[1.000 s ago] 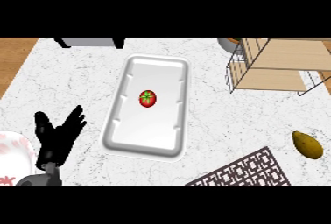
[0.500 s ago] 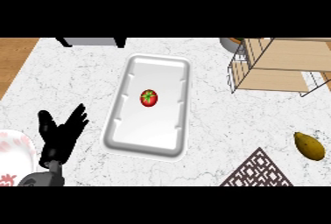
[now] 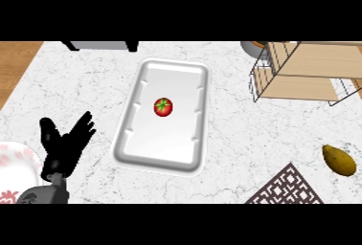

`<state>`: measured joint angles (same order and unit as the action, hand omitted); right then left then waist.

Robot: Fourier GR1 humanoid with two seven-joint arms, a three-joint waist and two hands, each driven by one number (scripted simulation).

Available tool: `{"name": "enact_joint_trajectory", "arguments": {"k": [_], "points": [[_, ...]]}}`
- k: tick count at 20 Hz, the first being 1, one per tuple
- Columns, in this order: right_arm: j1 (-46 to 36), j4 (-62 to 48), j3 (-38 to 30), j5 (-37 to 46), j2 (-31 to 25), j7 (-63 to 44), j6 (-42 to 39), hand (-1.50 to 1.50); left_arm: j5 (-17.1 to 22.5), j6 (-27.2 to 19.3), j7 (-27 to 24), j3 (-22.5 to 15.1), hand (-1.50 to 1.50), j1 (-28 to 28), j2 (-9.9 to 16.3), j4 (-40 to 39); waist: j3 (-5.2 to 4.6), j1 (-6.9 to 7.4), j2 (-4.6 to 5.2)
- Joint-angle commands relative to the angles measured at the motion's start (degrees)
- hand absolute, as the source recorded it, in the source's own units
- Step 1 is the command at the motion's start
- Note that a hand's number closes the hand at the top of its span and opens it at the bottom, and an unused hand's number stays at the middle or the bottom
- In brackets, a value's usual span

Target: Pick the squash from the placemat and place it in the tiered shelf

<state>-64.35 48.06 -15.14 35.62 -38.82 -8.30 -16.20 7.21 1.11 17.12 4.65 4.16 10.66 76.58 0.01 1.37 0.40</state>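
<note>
The squash (image 3: 339, 160), olive-yellow and oval, lies on the white marble counter at the right edge, just above and right of the dark patterned placemat (image 3: 290, 187), not on it. The tiered shelf (image 3: 304, 71), light wood boards in a wire frame, stands at the upper right. My left hand (image 3: 63, 149) is at the lower left with fingers spread and straight, holding nothing, far from the squash. My right hand does not show.
A white rectangular tray (image 3: 191, 152) lies mid-counter with a red tomato (image 3: 163, 106) in it. A white floral plate (image 3: 13, 165) sits at the left edge. A grey bowl (image 3: 252, 47) peeks behind the shelf. Wooden floor shows at the upper left.
The view has shifted: the placemat has slid toward the lower right and shows less. The left hand stays open in much the same place.
</note>
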Motion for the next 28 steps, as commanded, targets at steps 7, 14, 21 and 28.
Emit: {"name": "enact_joint_trajectory", "arguments": {"k": [7, 14, 21, 28], "points": [[-3.1, -16.4, -1.0, 2.5, -0.6, 13.8, 8.8, 1.50, -0.8, -0.1, 0.8, -1.0, 0.00, -1.0, -1.0, 1.6, 0.03, 0.41, 0.13], [-5.7, -17.6, 0.2, 3.0, 0.0, 12.9, 6.7, 1.50, -0.2, 0.4, 0.9, -0.1, 0.00, -1.3, -0.9, 2.4, -0.01, -0.28, -0.19], [-8.6, -22.8, -6.1, -0.9, -1.9, 9.9, 9.2, -1.50, -0.7, 0.6, -0.3, -0.3, 0.00, -3.2, -0.9, 3.2, 0.02, 0.30, -0.08], [-9.8, -24.1, -13.9, -9.3, -1.1, 9.0, 9.6, -1.50, -0.7, 1.7, -3.1, 0.9, 0.00, -3.5, -0.3, -0.5, 0.00, -0.03, -0.09]]}}
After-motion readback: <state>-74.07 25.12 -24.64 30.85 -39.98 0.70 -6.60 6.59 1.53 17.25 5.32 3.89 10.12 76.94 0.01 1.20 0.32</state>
